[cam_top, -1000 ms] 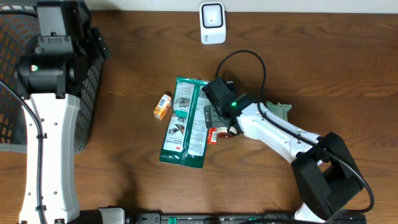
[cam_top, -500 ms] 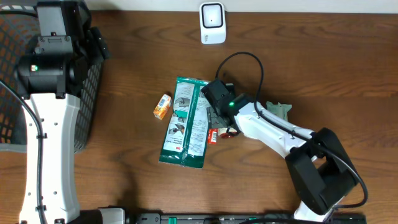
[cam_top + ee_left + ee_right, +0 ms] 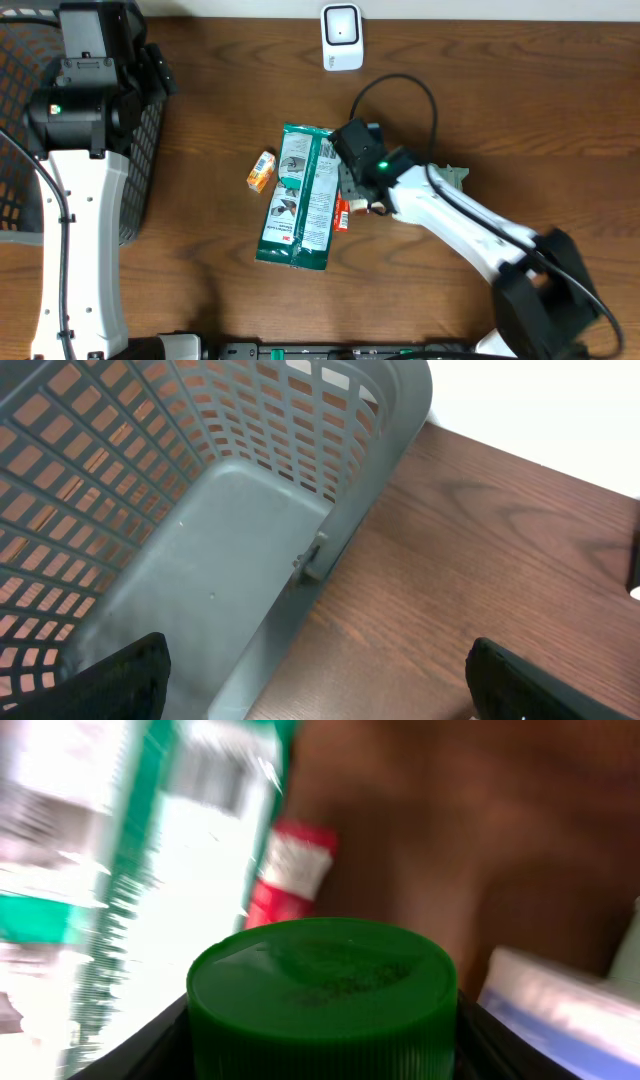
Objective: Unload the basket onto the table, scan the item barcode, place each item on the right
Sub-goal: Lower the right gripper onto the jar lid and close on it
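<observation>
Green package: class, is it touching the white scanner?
Apart. The overhead view shows brown table between the green package and the white scanner.

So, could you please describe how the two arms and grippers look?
The left arm and right arm have white links and black joint housings, each with a green light. A black cable loops off the right one. The left gripper has black fingers.

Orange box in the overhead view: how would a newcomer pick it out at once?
Find the long green-and-white package lying mid-table. Just off its left edge, near its upper end, sits the small orange box. It is the only orange item, alone on that side.
</observation>
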Controlling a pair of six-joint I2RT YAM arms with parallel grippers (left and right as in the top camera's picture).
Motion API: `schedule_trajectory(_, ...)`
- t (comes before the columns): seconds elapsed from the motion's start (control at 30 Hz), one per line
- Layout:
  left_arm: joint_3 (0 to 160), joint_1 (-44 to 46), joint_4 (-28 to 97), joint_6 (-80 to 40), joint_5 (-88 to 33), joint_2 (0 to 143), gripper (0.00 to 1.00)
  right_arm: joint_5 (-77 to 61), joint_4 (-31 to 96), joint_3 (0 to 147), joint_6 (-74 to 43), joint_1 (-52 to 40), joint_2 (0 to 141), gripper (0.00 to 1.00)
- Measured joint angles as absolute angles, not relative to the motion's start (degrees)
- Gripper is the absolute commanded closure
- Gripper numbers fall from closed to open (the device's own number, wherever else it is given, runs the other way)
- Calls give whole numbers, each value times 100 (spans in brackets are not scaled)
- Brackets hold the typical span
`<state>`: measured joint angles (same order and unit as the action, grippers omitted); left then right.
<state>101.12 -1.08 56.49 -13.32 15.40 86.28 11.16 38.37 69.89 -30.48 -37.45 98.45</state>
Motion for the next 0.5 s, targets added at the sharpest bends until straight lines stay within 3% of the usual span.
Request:
schedule_trajectory(0.17,10112,-108,5649,-1332,1540,8628,10,1492,3599,7096,-3035,-3743,9262,57)
schedule_trajectory(0.5,10112,-108,5651,-1330,1538,8628,10,2735,2613,7109,-3006,-3741,9417,58)
